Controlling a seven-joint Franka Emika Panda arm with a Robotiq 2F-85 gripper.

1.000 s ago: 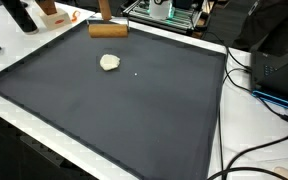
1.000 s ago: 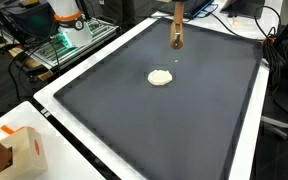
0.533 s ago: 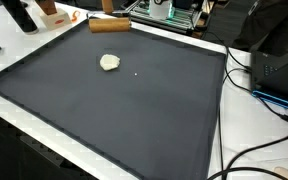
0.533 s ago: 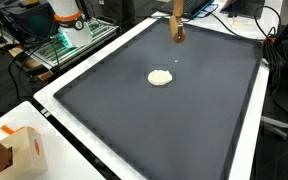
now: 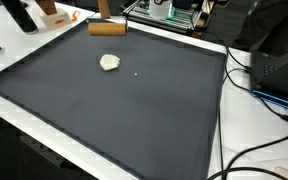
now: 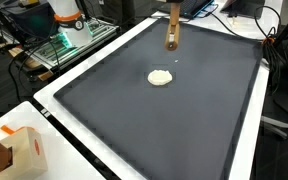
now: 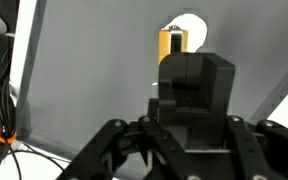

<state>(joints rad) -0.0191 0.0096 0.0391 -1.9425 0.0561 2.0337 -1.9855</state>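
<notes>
Dark mat [image 5: 134, 115] is covering a white table [image 5: 224, 135]. Toward its far left in an exterior view, a pale round lump [image 5: 109, 62] is lying alone. Farther still, at the mat's far edge, my claw [image 7: 189, 72] is pinching a wooden rolling pin [image 5: 108, 29], fingers pressed together on it.
</notes>
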